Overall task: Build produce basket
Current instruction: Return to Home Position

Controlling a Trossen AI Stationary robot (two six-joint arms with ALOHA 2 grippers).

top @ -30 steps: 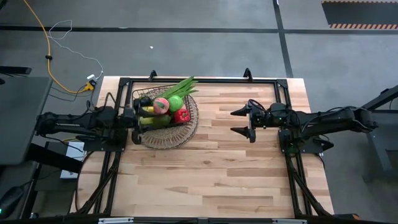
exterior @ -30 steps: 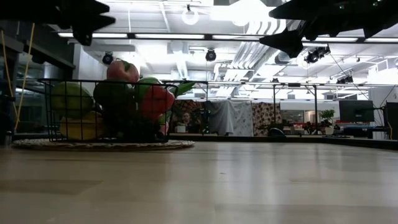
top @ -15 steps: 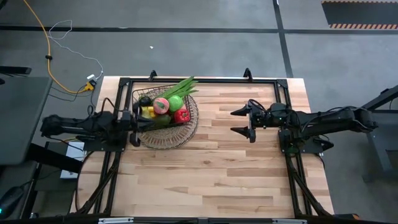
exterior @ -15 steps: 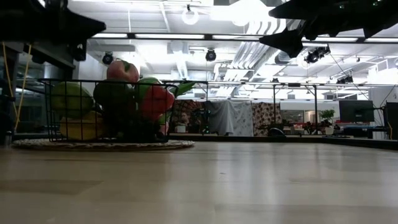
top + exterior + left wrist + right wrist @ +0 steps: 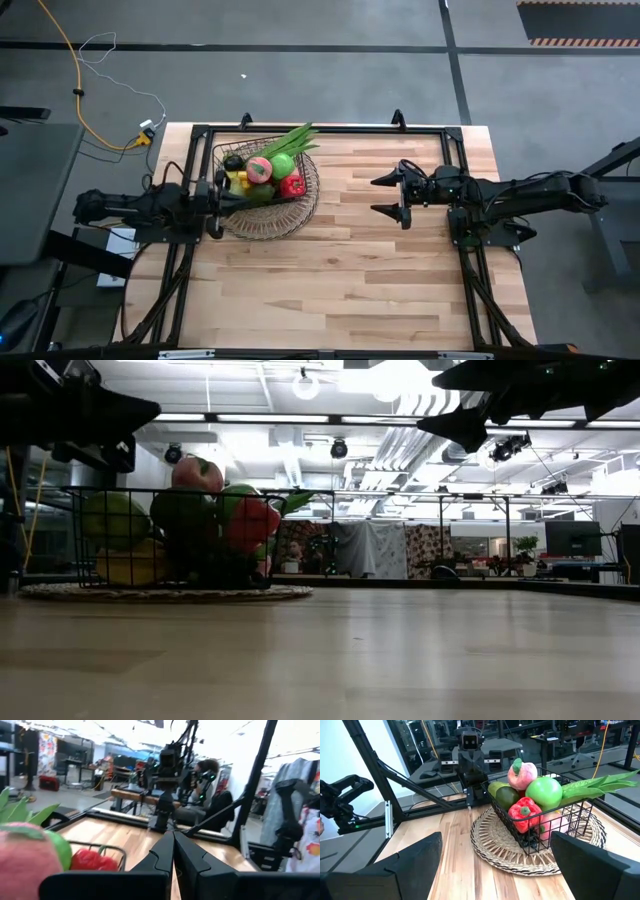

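The basket (image 5: 296, 214), dark wire on a round woven mat, rests flat on the table at the far left. It holds the produce (image 5: 266, 172): a pink fruit (image 5: 522, 772), a green one (image 5: 545, 793), a red pepper (image 5: 524, 812) and long green leaves (image 5: 297, 138). My left gripper (image 5: 214, 197) is shut and level at the basket's left side, above its rim, with nothing between the fingers (image 5: 165, 854). My right gripper (image 5: 385, 197) hangs open to the right of the basket, facing it.
Black frame rails (image 5: 330, 130) run along the table's far and side edges. Bare wood (image 5: 340, 280) stretches from the basket to the near edge and between the basket and my right gripper.
My left gripper has shut with nothing in it and sunk lower. The basket and the produce have stayed where they were.
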